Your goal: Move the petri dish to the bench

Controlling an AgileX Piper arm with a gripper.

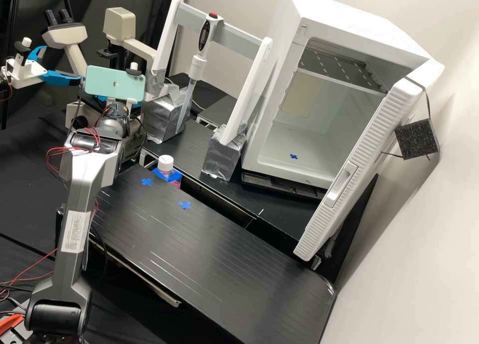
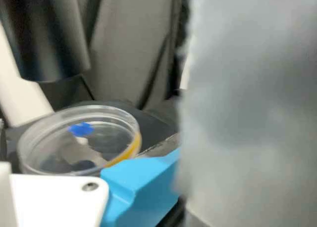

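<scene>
Beside the microscope in the high view is my gripper (image 1: 103, 98), mostly hidden behind the green phone on the wrist. Blue and white parts of the gripper (image 2: 140, 187) appear in the wrist view, close to the petri dish (image 2: 79, 138). That clear round dish has a yellow-orange strip on its rim and lies on a dark surface, with a blue mark showing within its outline. The gripper overlaps the dish's near edge; contact between them cannot be told. A blurred grey shape hides part of the gripper.
A dark cylinder (image 2: 47, 34) hangs near the dish. The microscope (image 1: 119, 22) and silver-taped blocks (image 1: 167, 112) stand close to the arm. Blue crosses mark the black bench (image 1: 199, 254); a white-capped bottle (image 1: 166, 164) stands behind it. The white incubator (image 1: 294, 109) is open. A second arm (image 1: 25, 74) shows at left.
</scene>
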